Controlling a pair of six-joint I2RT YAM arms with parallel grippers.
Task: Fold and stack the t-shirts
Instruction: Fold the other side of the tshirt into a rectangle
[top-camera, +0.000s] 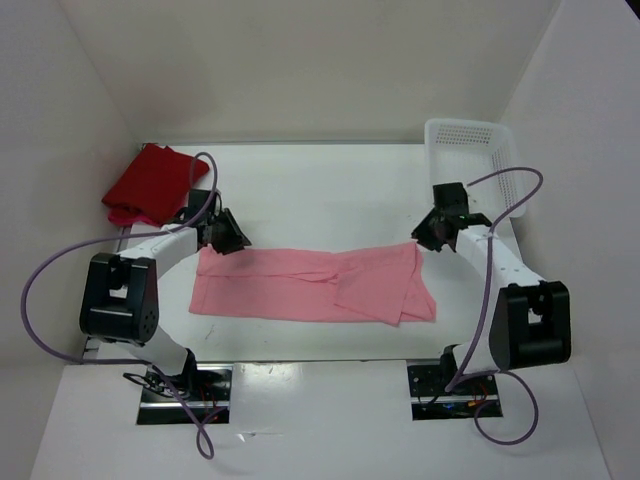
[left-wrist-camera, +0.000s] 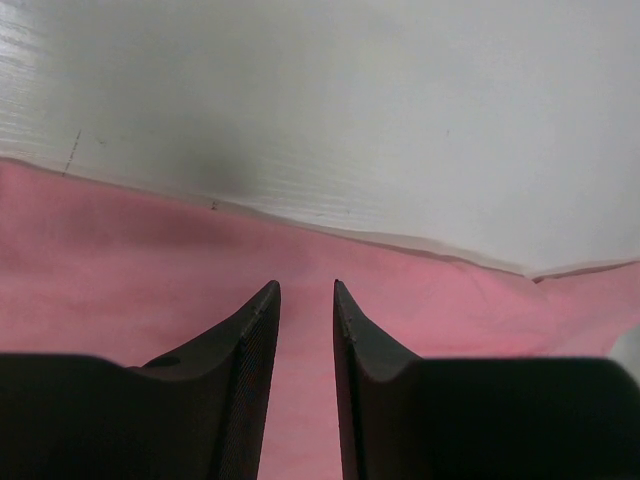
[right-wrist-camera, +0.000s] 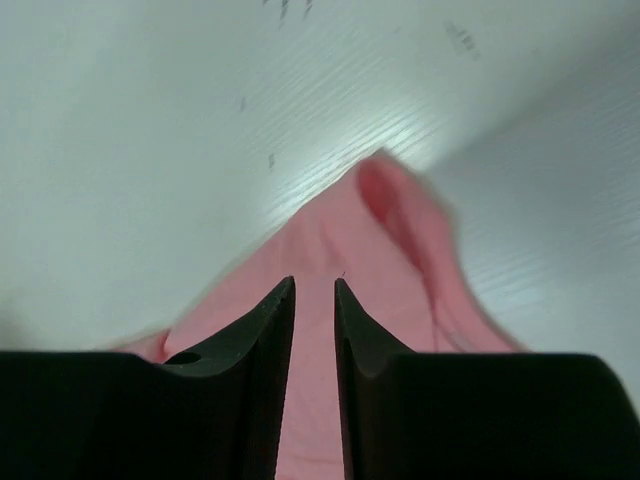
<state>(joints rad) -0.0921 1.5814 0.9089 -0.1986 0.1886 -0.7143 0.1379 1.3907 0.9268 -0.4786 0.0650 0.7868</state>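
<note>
Black fingertips fill the bottom of both wrist views. On my left claw (left-wrist-camera: 305, 285) they are drawn close, with only a thin slit between them, and my right claw (right-wrist-camera: 315, 280) looks the same. Pink cloth shows through each slit, but I cannot tell whether either claw has any of it nipped or is merely poised above it.

As for progress, a red pile (top-camera: 150, 185) sits folded at the far left corner of the table (top-camera: 330, 190). A crimson edge peeks out beneath it, so I judge it to be two shirts, though I cannot be sure. The light pink shirt (top-camera: 300, 285) is only partly folded. It lies as a long flat band across the middle, with its right end doubled over into a loose flap. I reckon what remains is to fold that band shorter and carry it onto the red pile. The white basket (top-camera: 470, 150) stands at the far right, apart from all this.

From above, my left claw (top-camera: 228, 238) is at the band's far left corner and my right claw (top-camera: 432, 235) is at its far right corner. The left wrist view shows the shirt's far edge (left-wrist-camera: 120, 260) running just ahead of my fingertips. The right wrist view shows a blurred corner of cloth (right-wrist-camera: 340, 230) pointing away from them.
</note>
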